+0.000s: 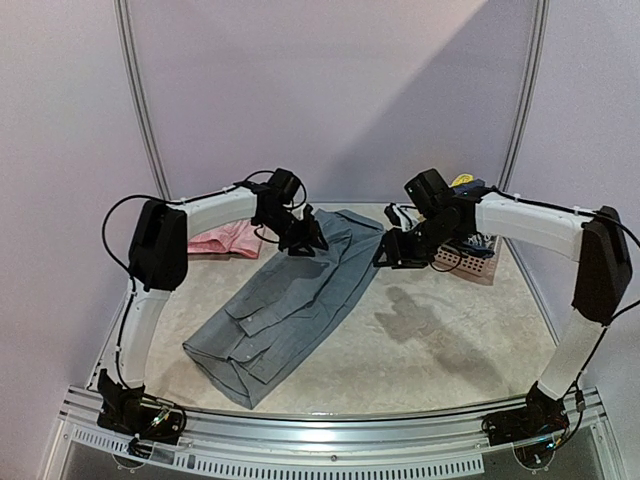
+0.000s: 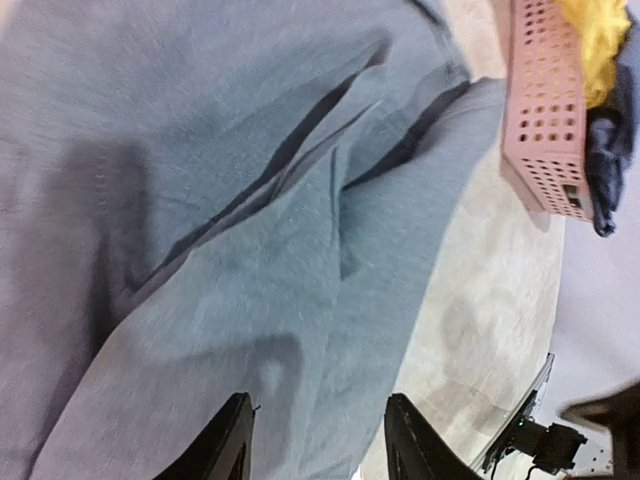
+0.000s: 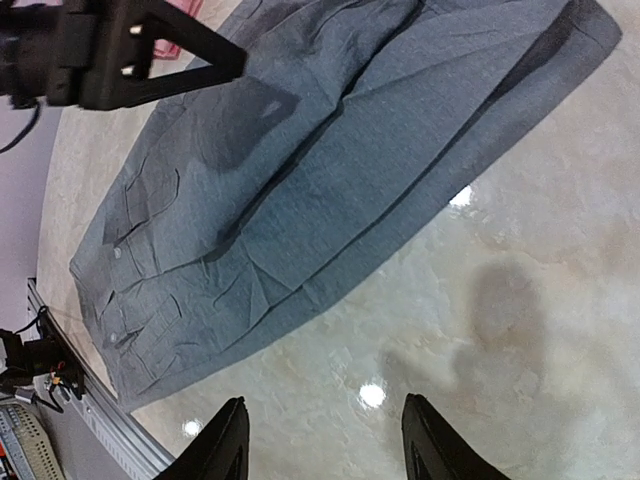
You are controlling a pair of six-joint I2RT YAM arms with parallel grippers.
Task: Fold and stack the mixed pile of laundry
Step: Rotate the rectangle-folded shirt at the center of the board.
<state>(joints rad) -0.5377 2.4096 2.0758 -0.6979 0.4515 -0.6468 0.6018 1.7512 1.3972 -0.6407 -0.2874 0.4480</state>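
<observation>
On table (image 1: 450, 340), grey shirt (image 1: 290, 300) lies; L hand (image 1: 303, 238), R hand (image 1: 393, 250) hover spread (both empty).

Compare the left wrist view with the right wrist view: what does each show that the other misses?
Only the left wrist view shows the pink basket holding a yellow piece and a navy garment. Only the right wrist view shows the grey shirt down to the buttons at its crumpled end. Both show the grey shirt lying on the table and their own open gripper: left gripper, right gripper.
</observation>
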